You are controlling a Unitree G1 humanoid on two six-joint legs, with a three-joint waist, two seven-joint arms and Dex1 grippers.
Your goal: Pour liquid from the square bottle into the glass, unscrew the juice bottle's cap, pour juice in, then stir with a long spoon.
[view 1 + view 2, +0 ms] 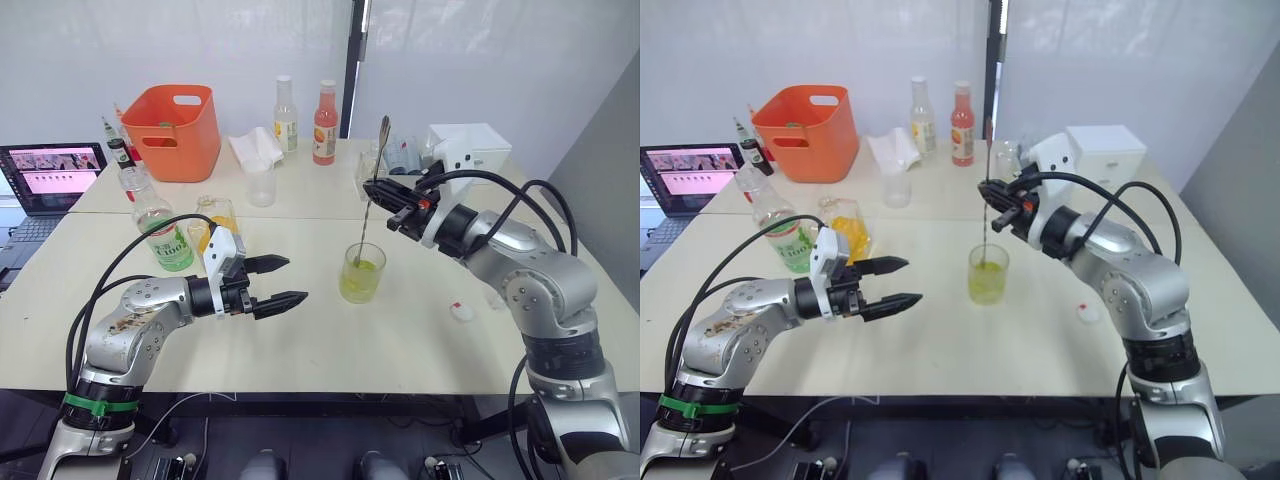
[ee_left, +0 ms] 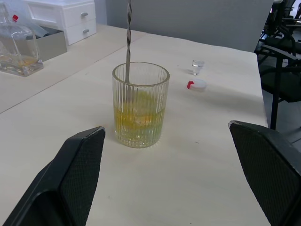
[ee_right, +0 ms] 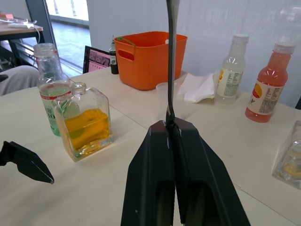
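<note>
The glass (image 1: 361, 273) stands mid-table, holding yellow-green liquid. The long spoon (image 1: 372, 190) rises nearly upright out of it, lower end in the liquid, and my right gripper (image 3: 170, 125) is shut on its shaft above the rim. My left gripper (image 1: 296, 279) hovers open just left of the glass, its fingers (image 2: 80, 160) empty. Behind that arm the square bottle (image 3: 87, 125) of orange liquid sits beside the uncapped green juice bottle (image 1: 160, 225). The white cap (image 2: 196, 84) with a red mark lies on the table to the right of the glass.
An orange basket (image 1: 175, 130), a plastic cup (image 1: 260, 183), a pale yellow bottle (image 1: 286, 115) and a red-orange bottle (image 1: 325, 125) line the back. A laptop (image 1: 50, 175) sits far left and a white drawer box (image 1: 470, 150) back right. A small clear stopper (image 2: 198, 66) lies near the cap.
</note>
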